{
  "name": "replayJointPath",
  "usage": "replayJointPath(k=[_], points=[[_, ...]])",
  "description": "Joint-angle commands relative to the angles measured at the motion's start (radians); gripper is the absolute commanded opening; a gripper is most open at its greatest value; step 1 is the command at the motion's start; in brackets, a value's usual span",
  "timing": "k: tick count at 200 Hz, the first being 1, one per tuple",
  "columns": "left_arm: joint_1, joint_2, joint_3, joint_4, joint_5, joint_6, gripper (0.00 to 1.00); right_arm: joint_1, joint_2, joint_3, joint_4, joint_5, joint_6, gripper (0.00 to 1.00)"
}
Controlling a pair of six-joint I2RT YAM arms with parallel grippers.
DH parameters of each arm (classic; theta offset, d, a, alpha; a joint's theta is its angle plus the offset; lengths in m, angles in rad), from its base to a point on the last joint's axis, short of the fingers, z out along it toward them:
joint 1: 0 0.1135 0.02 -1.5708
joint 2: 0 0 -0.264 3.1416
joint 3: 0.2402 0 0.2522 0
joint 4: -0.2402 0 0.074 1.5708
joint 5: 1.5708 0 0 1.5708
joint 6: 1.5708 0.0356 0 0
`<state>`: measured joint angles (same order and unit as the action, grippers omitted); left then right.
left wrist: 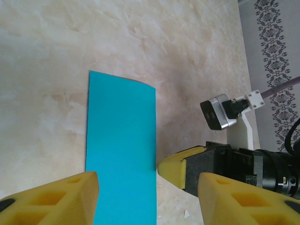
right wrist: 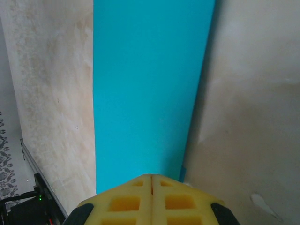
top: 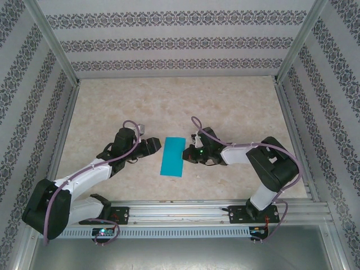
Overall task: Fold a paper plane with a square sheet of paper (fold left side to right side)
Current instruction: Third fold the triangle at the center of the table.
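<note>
Now, judging by the narrow strip that the square sheet of paper (top: 172,156) makes, the left-to-right fold looks laid over, and the step in hand is setting its crease. We do that well by steadying the right side, keeping the two layers square on each other, and sliding pressure along the fold rather than dabbing. That way the thin sheet does not skid on the smooth table (top: 112,112). Our left gripper (left wrist: 147,187) stands about half spread, its yellow fingers (left wrist: 51,199) apart with nothing caught between them. It sits near the strip's left long edge, and the paper lies flat ahead of it and runs in beneath the gap between its fingers. Across the strip, our right gripper (right wrist: 151,178) is clenched, pads tight together with no gap. Its tip is at the paper's right long edge, and the sheet stretches straight ahead of it. We cannot tell whether it nips that edge or merely presses on it. A sliver of under-layer seems to show just to the right of its tip.
</note>
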<state>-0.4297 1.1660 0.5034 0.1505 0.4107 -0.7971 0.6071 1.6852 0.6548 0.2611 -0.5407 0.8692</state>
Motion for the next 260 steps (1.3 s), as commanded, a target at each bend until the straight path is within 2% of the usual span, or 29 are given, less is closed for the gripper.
replayJointPath(k=[1, 62, 123, 164, 260], points=[[0.012, -0.001, 0.020, 0.001, 0.015, 0.010, 0.58, 0.013, 0.025, 0.027, 0.040, -0.012, 0.013, 0.00], [0.012, 0.018, 0.058, -0.102, 0.014, 0.044, 0.57, 0.014, 0.071, 0.040, -0.042, 0.004, -0.018, 0.00], [-0.018, 0.116, 0.091, -0.203, 0.108, 0.030, 0.49, 0.017, 0.097, 0.088, -0.241, 0.080, -0.124, 0.00], [-0.053, 0.213, 0.108, -0.215, 0.133, 0.017, 0.48, 0.019, 0.091, 0.092, -0.243, 0.082, -0.128, 0.00], [-0.079, 0.335, 0.145, -0.212, 0.141, 0.017, 0.45, 0.019, 0.096, 0.095, -0.243, 0.085, -0.125, 0.00]])
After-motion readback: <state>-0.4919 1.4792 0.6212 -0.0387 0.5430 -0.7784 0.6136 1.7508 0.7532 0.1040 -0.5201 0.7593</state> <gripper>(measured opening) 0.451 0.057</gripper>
